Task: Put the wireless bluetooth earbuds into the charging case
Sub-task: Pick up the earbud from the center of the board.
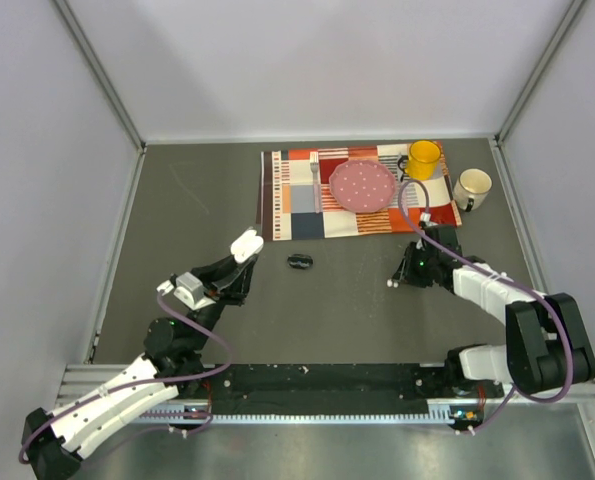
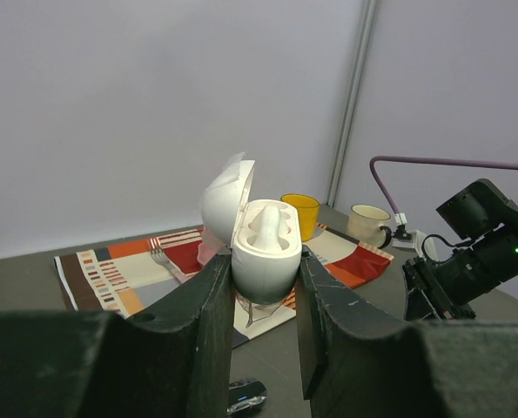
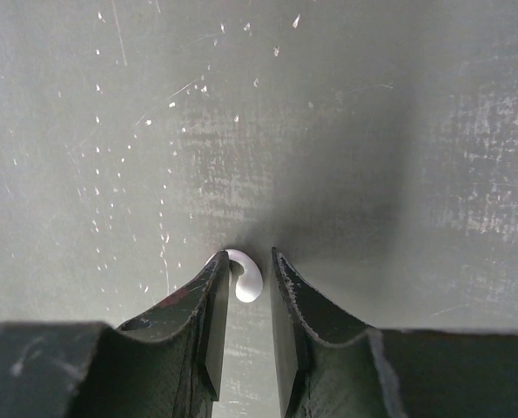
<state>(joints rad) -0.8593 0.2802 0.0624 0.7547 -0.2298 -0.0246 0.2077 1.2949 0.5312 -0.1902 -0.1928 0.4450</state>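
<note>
My left gripper [image 2: 264,261] is shut on the white charging case [image 2: 263,248] and holds it up off the table with its lid hinged open. One white earbud [image 2: 268,225] sits in the case's tray. From above, the case [image 1: 246,245] shows at the tip of the left gripper [image 1: 239,262]. My right gripper [image 3: 248,257] slants down at the grey table, its jaws a narrow gap apart around another white earbud [image 3: 248,280]. That earbud touches the left finger; a sliver of table shows between it and the right finger. In the top view the right gripper [image 1: 405,276] is right of centre.
A black oval pod [image 1: 300,261] lies on the table between the arms and shows below the case [image 2: 245,396]. At the back, a patchwork placemat [image 1: 297,195] carries a fork [image 1: 315,180], a pink plate [image 1: 362,186] and a yellow mug [image 1: 423,158]. A white mug [image 1: 472,188] stands beside it.
</note>
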